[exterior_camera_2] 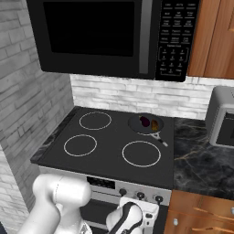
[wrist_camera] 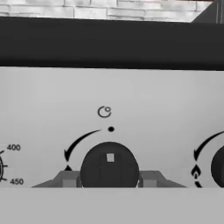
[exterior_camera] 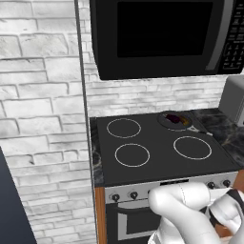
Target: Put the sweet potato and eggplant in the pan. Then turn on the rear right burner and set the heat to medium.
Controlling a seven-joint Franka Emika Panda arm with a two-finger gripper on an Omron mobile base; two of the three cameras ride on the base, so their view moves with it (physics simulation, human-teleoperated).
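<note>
With the eggplant (exterior_camera_2: 144, 121) and the sweet potato (exterior_camera_2: 155, 124) both lying in the pan (exterior_camera_2: 137, 127) on the rear right burner (exterior_camera: 187, 127), I judged the burner step was in hand. My gripper (wrist_camera: 109, 178) had its jaws closed on one knob (wrist_camera: 109, 166), which next needed turning to medium. I counted three bare rings, one pan, two vegetables.

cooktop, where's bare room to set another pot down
Three ringed zones are free: rear left, front left and front right. The rear right holds the pan with both vegetables. The counter between cooktop and toaster is bare too.
</note>
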